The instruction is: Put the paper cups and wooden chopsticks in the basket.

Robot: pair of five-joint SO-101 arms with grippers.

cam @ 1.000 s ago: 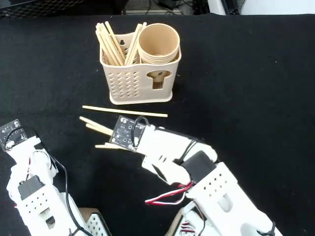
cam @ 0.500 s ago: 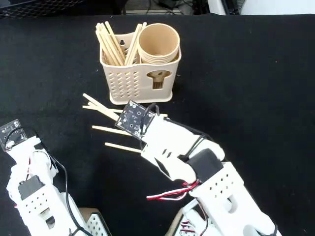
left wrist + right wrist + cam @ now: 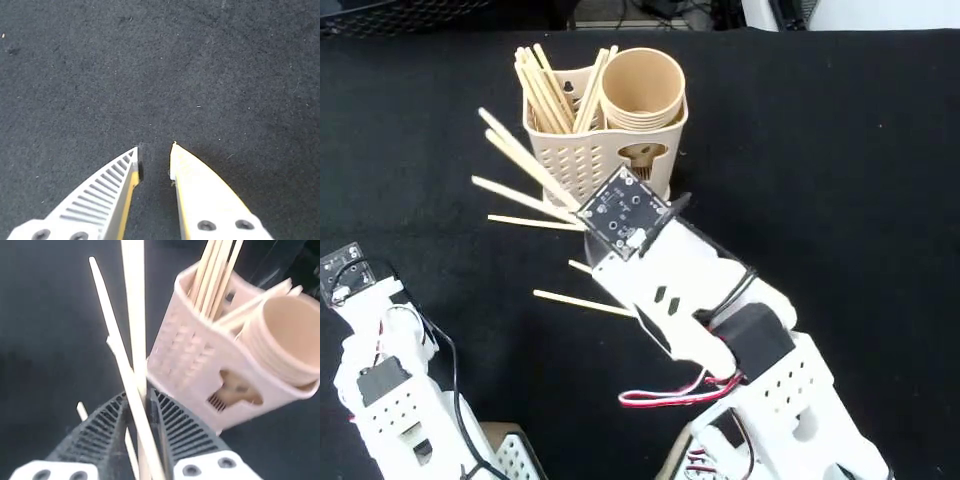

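Observation:
The cream basket [image 3: 582, 165] stands at the back of the black table, with several wooden chopsticks [image 3: 548, 90] upright in one compartment and stacked paper cups [image 3: 642, 88] in the other. My right gripper [image 3: 582, 215] is just in front of the basket, shut on a few chopsticks [image 3: 520, 160] that fan out past the basket's left side. In the right wrist view the gripper [image 3: 139, 395] pinches those chopsticks [image 3: 131, 315] beside the basket [image 3: 200, 355] and cups [image 3: 282, 335]. My left gripper [image 3: 155, 150] hangs slightly open over bare cloth, holding nothing.
Loose chopsticks lie on the cloth in front of the basket: one [image 3: 532, 222] left of the right gripper, one [image 3: 582, 303] nearer the front, and a short end [image 3: 580, 266] showing beside the arm. The left arm [image 3: 375, 380] rests at the front left corner.
My right gripper has risen from the table with a few chopsticks and moved toward the basket, swinging their tips up and back. The left arm has kept still.

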